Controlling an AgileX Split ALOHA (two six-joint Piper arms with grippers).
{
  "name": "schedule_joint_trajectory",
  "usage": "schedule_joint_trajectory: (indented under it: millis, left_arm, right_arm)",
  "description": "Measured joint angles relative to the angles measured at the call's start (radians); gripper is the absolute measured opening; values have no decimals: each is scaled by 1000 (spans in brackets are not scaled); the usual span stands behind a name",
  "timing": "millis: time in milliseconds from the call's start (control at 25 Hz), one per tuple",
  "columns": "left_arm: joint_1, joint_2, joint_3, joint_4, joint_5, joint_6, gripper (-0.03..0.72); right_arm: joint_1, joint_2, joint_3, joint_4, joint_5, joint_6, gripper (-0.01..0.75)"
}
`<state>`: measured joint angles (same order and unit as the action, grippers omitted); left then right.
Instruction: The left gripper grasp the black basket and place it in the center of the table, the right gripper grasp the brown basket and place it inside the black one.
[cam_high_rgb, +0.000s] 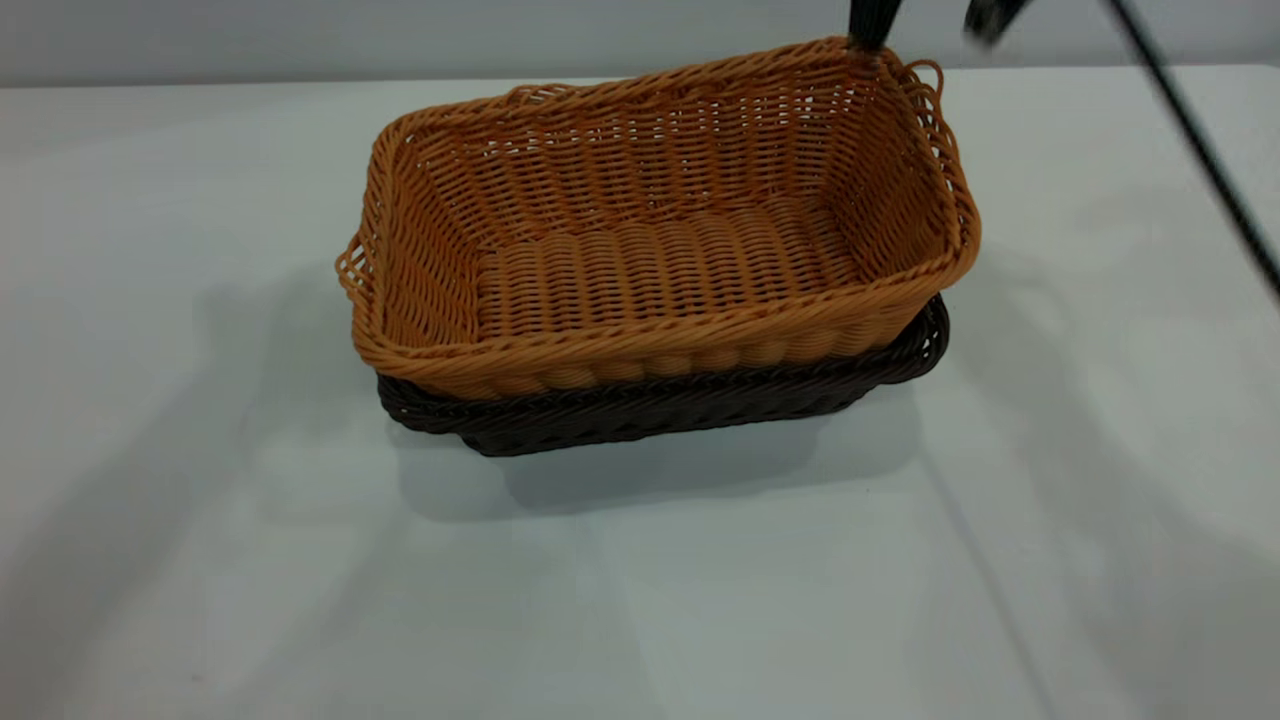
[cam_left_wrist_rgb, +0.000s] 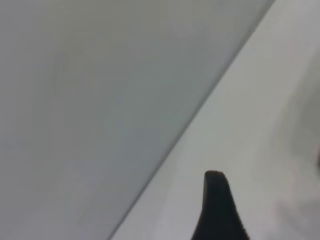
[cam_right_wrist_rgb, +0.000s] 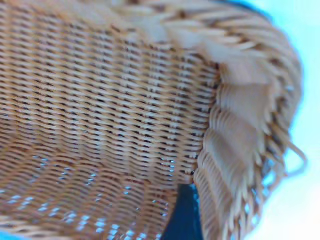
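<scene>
The orange-tan brown basket (cam_high_rgb: 660, 230) sits nested in the black basket (cam_high_rgb: 690, 400) near the middle of the white table (cam_high_rgb: 200, 500), slightly tilted, with only the black basket's rim and front wall showing beneath it. My right gripper (cam_high_rgb: 868, 28) is at the brown basket's far right corner, open at its rim. In the right wrist view one dark finger (cam_right_wrist_rgb: 182, 215) lies inside the brown basket's wall (cam_right_wrist_rgb: 100, 100); the other finger is out of view. My left gripper (cam_left_wrist_rgb: 267, 185) hangs over bare table, open and empty, with one finger (cam_left_wrist_rgb: 216, 205) showing. It is outside the exterior view.
A black cable (cam_high_rgb: 1190, 130) runs down from the right arm at the upper right. The table's far edge meets a pale wall (cam_high_rgb: 300, 40). Bare table surrounds the baskets on all sides.
</scene>
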<state>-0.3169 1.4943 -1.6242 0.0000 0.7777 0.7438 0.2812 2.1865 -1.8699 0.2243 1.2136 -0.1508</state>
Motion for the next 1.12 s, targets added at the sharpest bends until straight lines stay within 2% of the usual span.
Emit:
schedule_joint_trajectory:
  millis: [160,360,520,640,760,1000,1120]
  left_arm:
    - [0,-111,0,-8,118,-67,445]
    - [0,-285,0,-6,361,-255,404]
    - [0,-393,11,0,390,-356,360]
    - [0,-473,78,0,390,-391,350]
    - [0,-554,208,0,390,-430,349]
    - [0,-687,550,6,390,-526,349]
    - [0,-718,695,6,390,-575,356]
  right_arm:
    - [0,-177,0,-4,11,45,589]
    - [0,-487,0,-4,27,57,580]
    - [0,-715,47,-5,36,57,580]
    - [0,-886,184,-26,42,57,580]
    - [0,-1064,392,-71,44,58,580]
    - [0,-1405,842,-164,43,107,580]
    - [0,-1549,1049,-185,-1,136,580]
